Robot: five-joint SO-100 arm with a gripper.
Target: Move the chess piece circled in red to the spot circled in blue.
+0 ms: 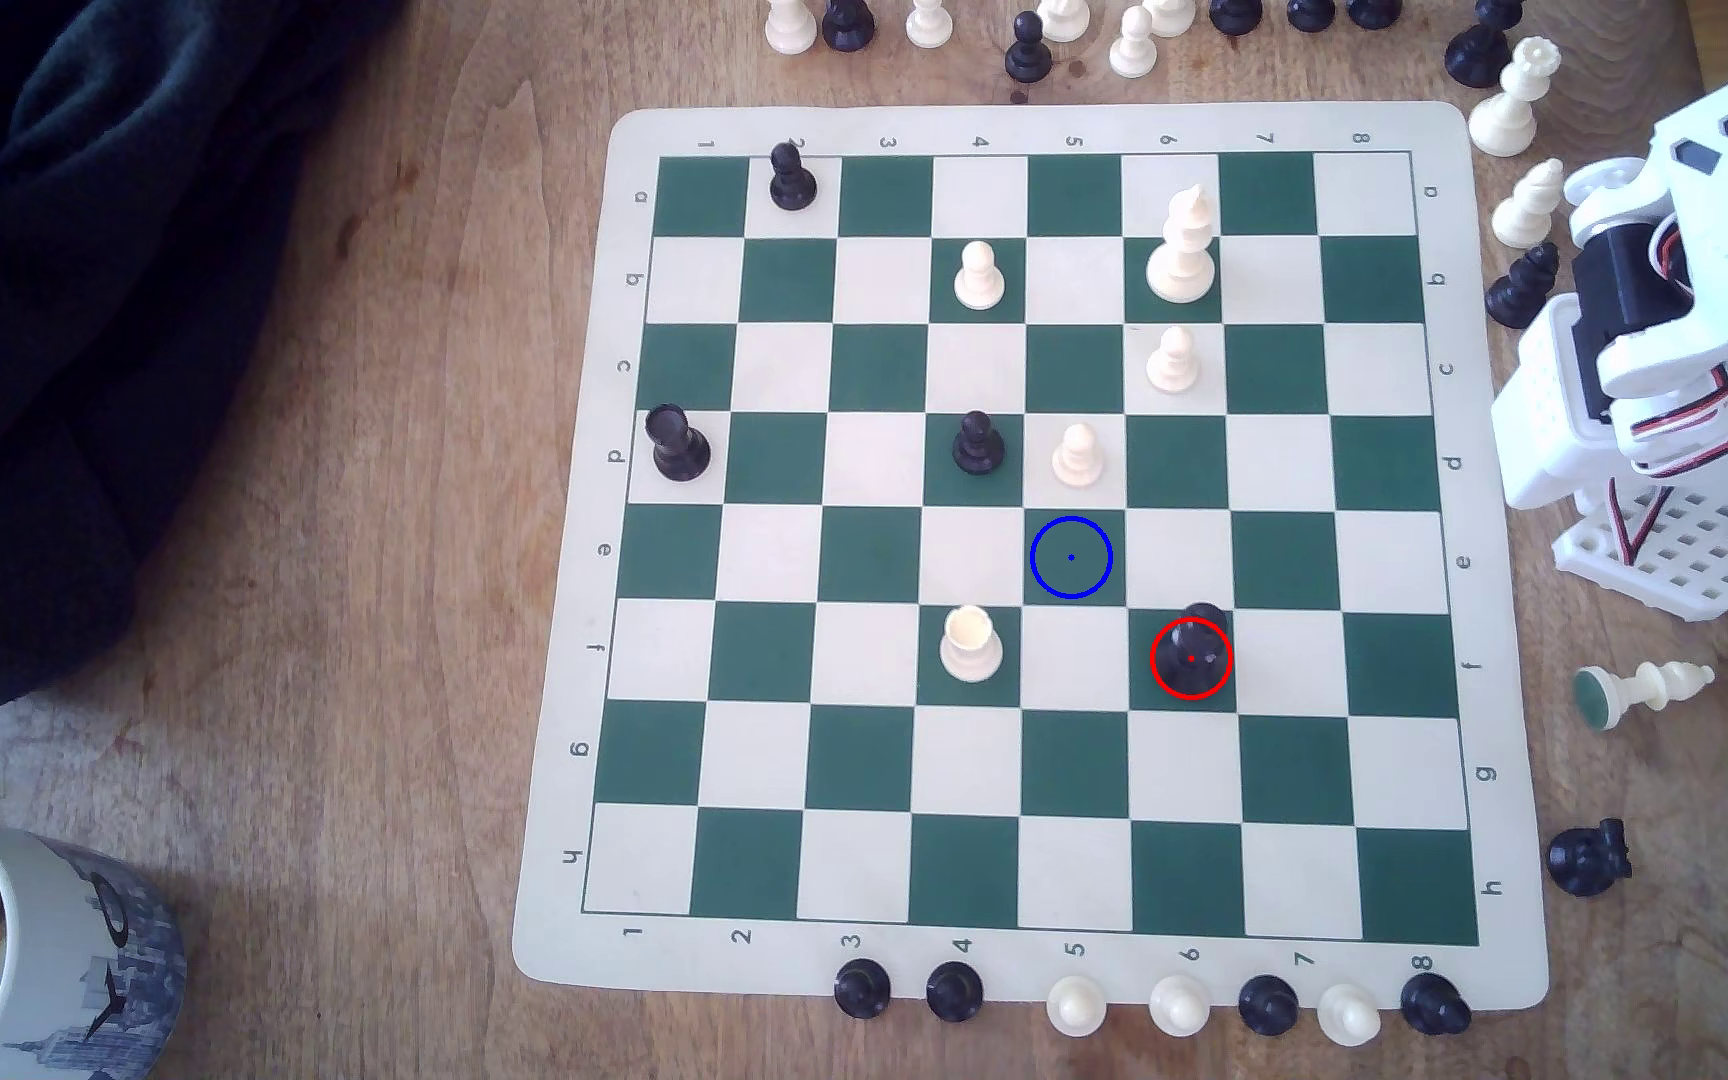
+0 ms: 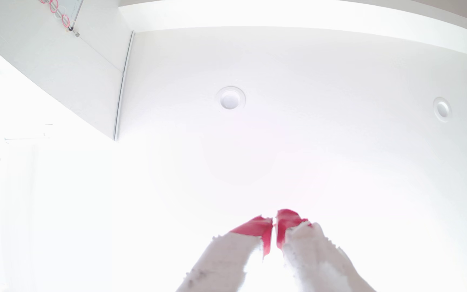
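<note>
gripper (image 2: 274,224): we see the red-tipped fingers (image 2: 257,227) pressed together on nothing, aimed at the ceiling | black chess piece (image 1: 1192,649): upright in the red ring, diagonally adjacent to the blue-ringed green square (image 1: 1071,558) | handling: we judge it light, rigid, glossy and slippery; pinch its narrow waist above the base

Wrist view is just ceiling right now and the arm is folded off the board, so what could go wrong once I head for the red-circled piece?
1. The gripper points at the ceiling, its red-tipped jaws nearly touching, so you get no close-up guidance until it tilts down, and it must open first.
2. The black chess piece is tall and glossy; a high pinch could tip it.
3. A white pawn stands one square beyond the blue-ringed spot; overshoot could knock it.
</note>
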